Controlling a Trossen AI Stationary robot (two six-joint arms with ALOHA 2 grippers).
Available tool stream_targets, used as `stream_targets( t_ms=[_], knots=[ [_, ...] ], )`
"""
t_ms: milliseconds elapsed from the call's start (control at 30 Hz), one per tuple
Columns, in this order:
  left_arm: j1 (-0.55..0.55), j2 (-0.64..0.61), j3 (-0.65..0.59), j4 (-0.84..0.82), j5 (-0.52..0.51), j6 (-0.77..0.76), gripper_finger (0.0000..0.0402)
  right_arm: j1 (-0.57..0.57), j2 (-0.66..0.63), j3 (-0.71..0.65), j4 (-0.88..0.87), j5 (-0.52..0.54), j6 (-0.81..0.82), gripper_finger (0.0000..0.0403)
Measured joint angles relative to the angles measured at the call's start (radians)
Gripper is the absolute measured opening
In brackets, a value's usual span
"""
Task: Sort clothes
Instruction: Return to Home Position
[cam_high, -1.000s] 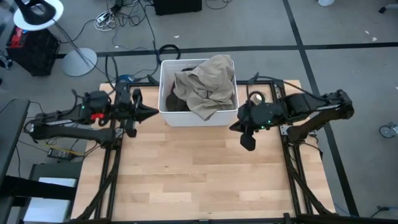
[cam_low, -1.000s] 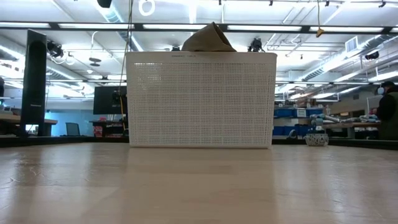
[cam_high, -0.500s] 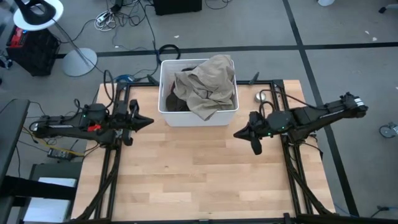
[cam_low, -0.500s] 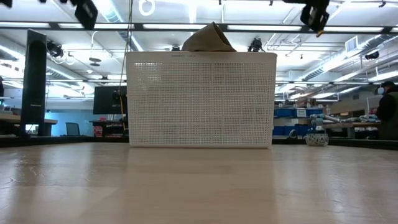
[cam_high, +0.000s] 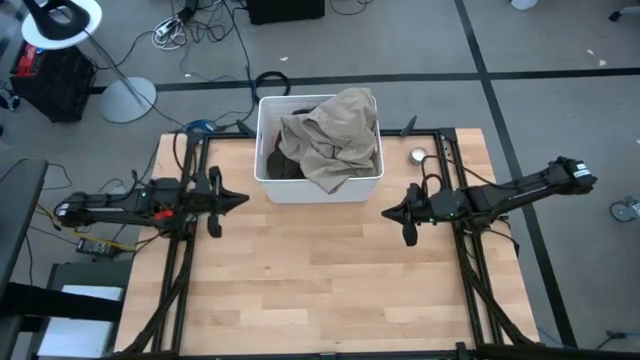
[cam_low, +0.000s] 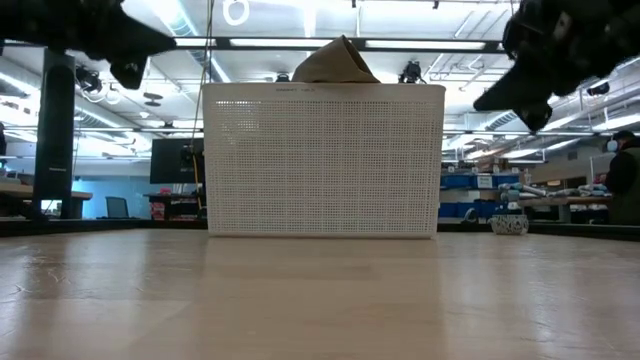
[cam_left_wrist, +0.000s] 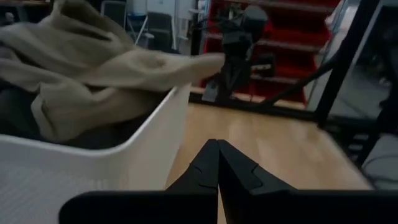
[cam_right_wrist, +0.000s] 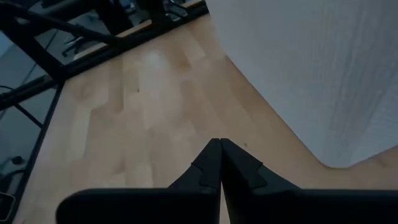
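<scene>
Near half: pale wooden table (cam_high: 320, 275), showing only its planks. Midway, the left gripper (cam_high: 238, 198) and right gripper (cam_high: 390, 212) hang at opposite sides of the table, tips turned inward. Each has its fingers pressed together on nothing, which is judged a parking pose with sorting complete. Far edge, centre: the white bin (cam_high: 318, 189) holds the clothes (cam_high: 335, 140), with a beige garment heaped above the rim and dark fabric (cam_high: 280, 165) under it. Beyond are a grey floor, cables (cam_high: 190, 25), a lamp base (cam_high: 127, 98) and a workshop with strip lights.

Left gripper (cam_high: 240, 198) fingers pressed together, arm stretched flat behind it; right gripper (cam_high: 388, 212) same, facing it.
</scene>
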Motion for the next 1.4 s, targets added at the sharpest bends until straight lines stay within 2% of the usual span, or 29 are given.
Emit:
stream_targets(
  t_ms=[167,367,633,900,1100,1333,1400],
  knots=[
    [0.000,-0.002,-0.031,-0.004,0.024,0.058,0.0006,0.000,-0.017,-0.078,0.107,0.000,-0.053,0.0008],
    [0.000,-0.001,-0.098,-0.004,0.089,0.056,0.0006,0.000,-0.021,-0.125,0.122,-0.013,-0.105,0.0008],
    [0.000,-0.002,-0.241,0.295,0.103,0.066,0.0006,0.001,-0.037,-0.163,0.183,-0.015,-0.148,0.0005],
    [0.000,-0.012,-0.308,0.375,0.096,0.042,0.0006,0.001,-0.134,-0.242,0.258,-0.067,-0.158,0.0010],
    [0.000,-0.091,-0.308,0.316,0.092,0.065,0.0006,0.002,-0.264,-0.281,0.265,-0.075,-0.170,0.0007],
    [0.000,-0.282,-0.308,0.168,0.091,0.065,0.0006,0.001,-0.378,-0.292,0.200,-0.075,-0.184,0.0008],
    [0.000,-0.279,-0.305,0.143,0.089,0.061,0.0006,0.001,-0.399,-0.292,0.184,-0.075,-0.185,0.0008]
  ],
)
